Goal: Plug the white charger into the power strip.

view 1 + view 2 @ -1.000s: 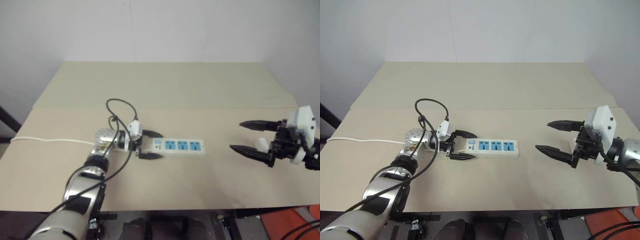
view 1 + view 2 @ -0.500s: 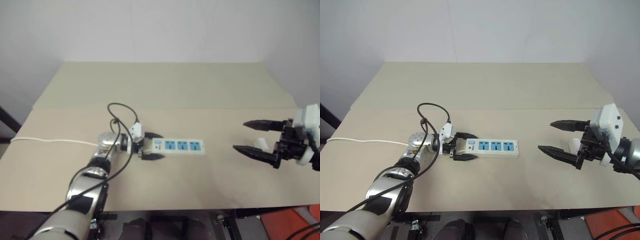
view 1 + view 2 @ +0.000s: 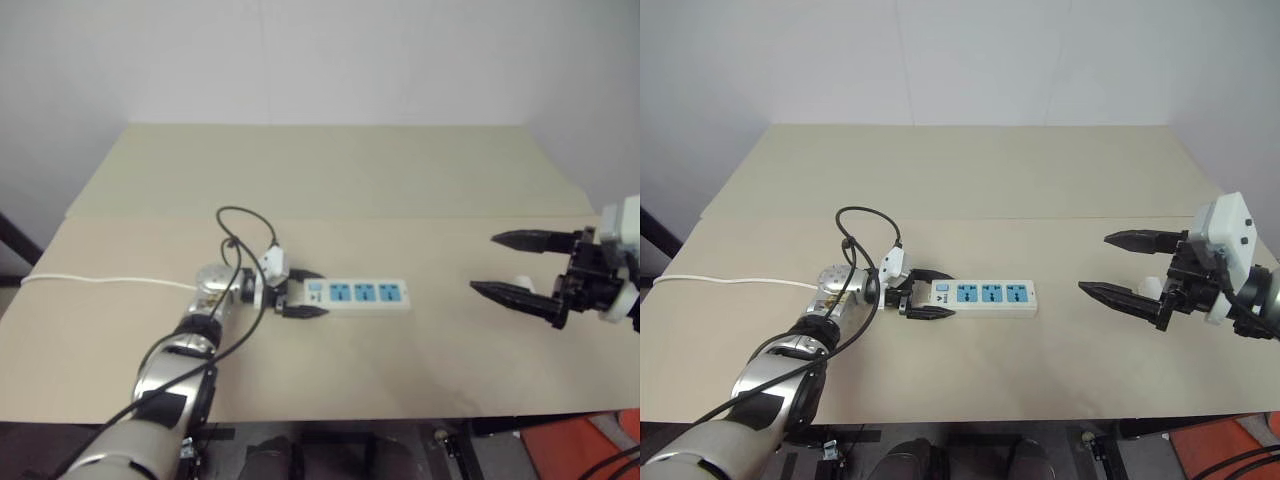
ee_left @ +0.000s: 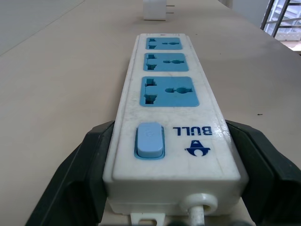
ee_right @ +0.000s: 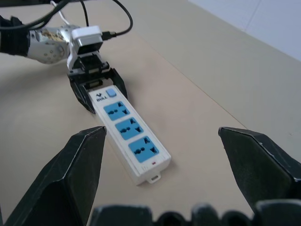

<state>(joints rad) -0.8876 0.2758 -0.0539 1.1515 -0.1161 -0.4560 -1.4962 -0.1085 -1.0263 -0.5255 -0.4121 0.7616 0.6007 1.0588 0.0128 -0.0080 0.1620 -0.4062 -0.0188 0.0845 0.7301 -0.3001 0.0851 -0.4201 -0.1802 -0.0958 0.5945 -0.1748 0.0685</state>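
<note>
Left hand (image 3: 925, 305) has closed since a second ago: its fingers now pinch the switch end of the power strip (image 3: 982, 295).

You will find the strip flat on the bench (image 3: 970, 180). Your right hand (image 3: 1130, 268) hovers spread wide, the white charger (image 3: 1150, 288) resting on the bench just behind it.

Plain white wall (image 3: 970, 60) behind, bare and evenly lit. Beige tabletop (image 3: 970, 170) spans the scene, a seam running left to right across its middle. Dark floor (image 3: 970, 455) below the near edge, something orange-red (image 3: 1220, 445) at near right.
</note>
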